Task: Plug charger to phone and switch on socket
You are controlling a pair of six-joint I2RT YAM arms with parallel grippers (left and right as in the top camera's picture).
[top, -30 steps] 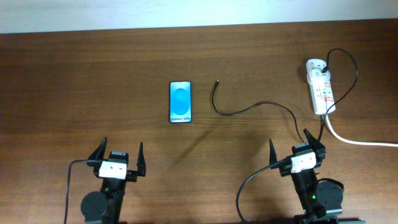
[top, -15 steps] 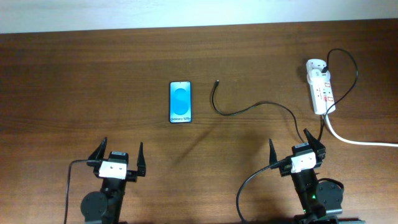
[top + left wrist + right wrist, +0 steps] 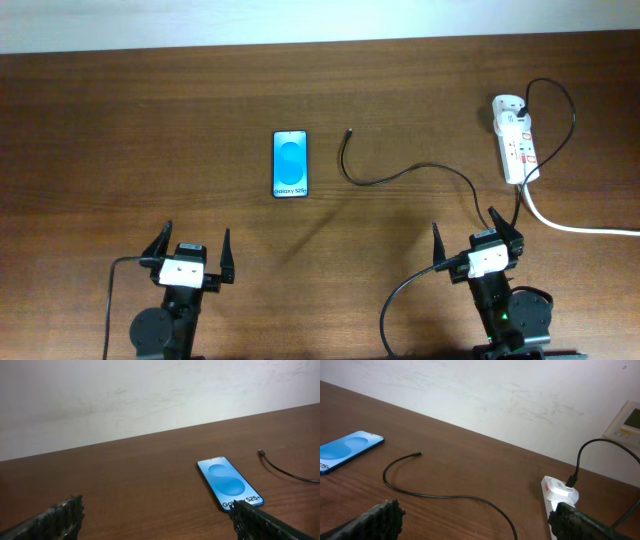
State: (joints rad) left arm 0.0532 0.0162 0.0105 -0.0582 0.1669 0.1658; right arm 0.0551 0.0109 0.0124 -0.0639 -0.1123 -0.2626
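Wooden table (image 3: 150,110), left gripper (image 3: 195,242) and right gripper (image 3: 477,238) both splayed and empty, so the right should pinch the charger (image 3: 342,152) just behind its tip.

Lit phone (image 3: 290,164) flat, charger (image 3: 344,160) tip loose beside, white socket (image 3: 515,145) rightward

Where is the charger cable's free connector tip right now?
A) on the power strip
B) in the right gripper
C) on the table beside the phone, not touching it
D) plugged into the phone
C: the connector tip lies on the table, with a clear gap between it and the phone.
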